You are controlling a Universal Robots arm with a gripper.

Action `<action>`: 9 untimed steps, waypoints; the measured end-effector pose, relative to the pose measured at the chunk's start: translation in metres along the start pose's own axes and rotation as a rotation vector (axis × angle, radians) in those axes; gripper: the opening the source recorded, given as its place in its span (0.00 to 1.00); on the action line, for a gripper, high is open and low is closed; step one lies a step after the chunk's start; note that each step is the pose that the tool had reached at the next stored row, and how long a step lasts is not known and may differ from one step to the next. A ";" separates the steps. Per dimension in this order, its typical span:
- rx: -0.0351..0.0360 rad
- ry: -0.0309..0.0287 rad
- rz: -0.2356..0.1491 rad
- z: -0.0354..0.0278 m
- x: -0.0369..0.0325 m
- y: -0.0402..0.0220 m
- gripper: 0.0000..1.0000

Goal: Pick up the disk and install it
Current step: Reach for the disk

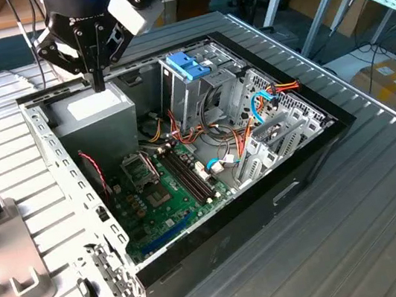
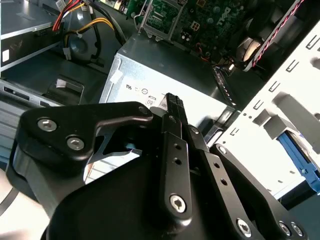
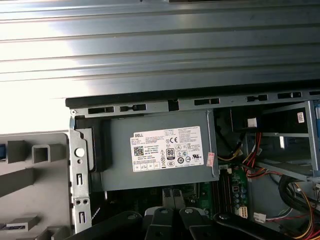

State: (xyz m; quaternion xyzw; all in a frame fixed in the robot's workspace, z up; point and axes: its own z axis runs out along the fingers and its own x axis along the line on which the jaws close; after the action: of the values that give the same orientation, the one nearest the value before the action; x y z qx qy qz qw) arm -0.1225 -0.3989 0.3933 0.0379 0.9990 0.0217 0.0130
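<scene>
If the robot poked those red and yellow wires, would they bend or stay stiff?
Probably floppy: the red and yellow wires are thin and hang in loose curves. They look light too. They would likely only shift a bit, since they seem tied into a bundle.

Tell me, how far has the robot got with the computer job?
Nothing looks finished yet. The black gripper hangs, fingers shut and empty, just above the big grey power-supply box with a white sticker in the open black computer case. Picking up the disk and installing it both seem left; where the disk lies, I cannot tell.
</scene>
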 end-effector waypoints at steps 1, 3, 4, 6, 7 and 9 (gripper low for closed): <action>-0.0001 -0.0001 0.000 0.0000 0.0004 -0.0001 0.11; -0.0002 -0.0001 0.000 0.0000 0.0013 -0.0001 0.11; -0.0001 -0.0001 0.000 0.0000 0.0017 -0.0002 0.11; 0.0000 0.0000 0.000 -0.0001 0.0027 -0.0002 0.11; -0.0001 0.0000 0.000 -0.0001 0.0031 -0.0003 0.11; -0.0001 -0.0001 0.000 -0.0001 0.0047 -0.0004 0.11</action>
State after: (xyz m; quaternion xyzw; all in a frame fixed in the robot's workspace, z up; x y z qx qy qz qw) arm -0.1273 -0.3989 0.3933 0.0378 0.9990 0.0217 0.0131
